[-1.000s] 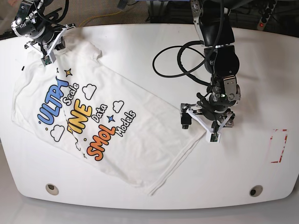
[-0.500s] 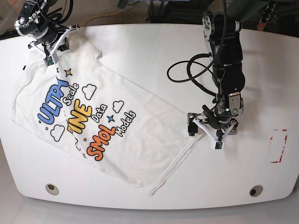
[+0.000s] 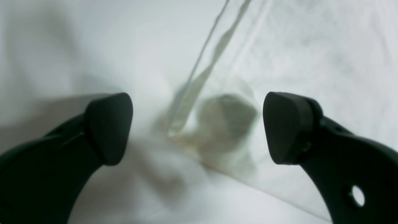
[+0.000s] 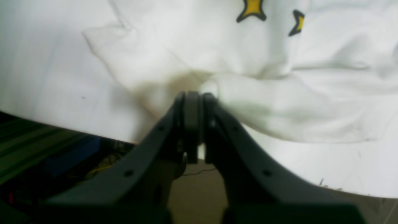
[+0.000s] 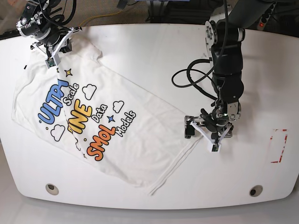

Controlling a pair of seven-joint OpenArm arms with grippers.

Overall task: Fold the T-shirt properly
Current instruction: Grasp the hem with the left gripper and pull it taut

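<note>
The T-shirt [image 5: 98, 116] lay print-side up and slanted across the left and middle of the white table [image 5: 154, 46]. At the upper left of the overhead frame, the right gripper [image 4: 192, 96] was clamped tight on a bunched fold of the shirt's white cloth near the collar. Right of center, the left gripper [image 5: 205, 133] stood at the shirt's lower corner with its two black fingers [image 3: 108, 127] spread wide, holding nothing, the hem lying between them.
</note>
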